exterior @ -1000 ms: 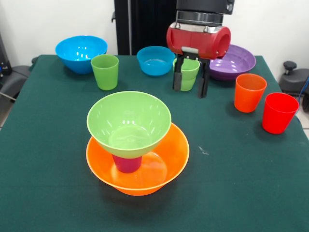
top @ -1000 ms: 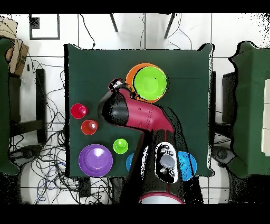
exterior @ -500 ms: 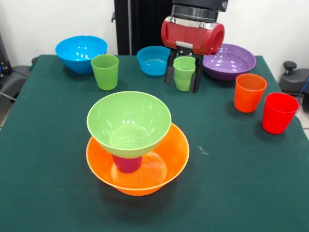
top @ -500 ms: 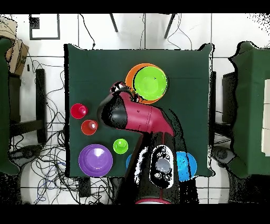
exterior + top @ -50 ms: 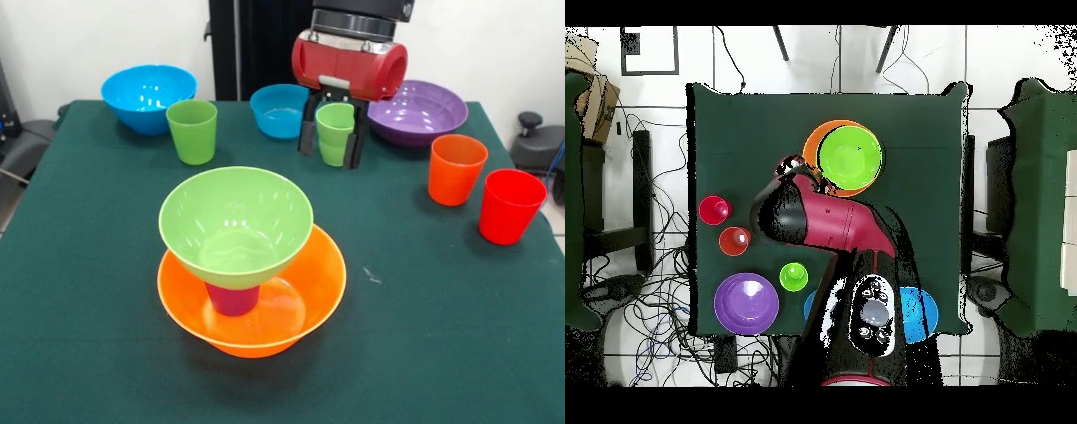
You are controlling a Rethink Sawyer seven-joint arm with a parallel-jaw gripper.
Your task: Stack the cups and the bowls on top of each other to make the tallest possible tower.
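Note:
The tower stands near the table's middle: a big orange bowl (image 5: 265,329) holds an upturned magenta cup (image 5: 232,299), and a lime green bowl (image 5: 235,221) rests on that. My gripper (image 5: 330,163) hangs open behind the tower with nothing in it. A green cup (image 5: 335,132) shows through the gap between its fingers. From overhead that green cup (image 5: 793,275) stands free on the cloth, apart from the gripper (image 5: 793,168). Another green cup (image 5: 192,131) stands at the back left. An orange cup (image 5: 456,168) and a red cup (image 5: 510,206) stand at the right.
A purple bowl (image 5: 424,113), a small blue bowl (image 5: 281,110) and a large blue bowl (image 5: 146,95) line the table's far edge. In the overhead view the arm hides the small blue bowl and one green cup.
In the front view the gripper has shifted left and up a little. The green cup behind it has stayed put and now sits framed between the fingers.

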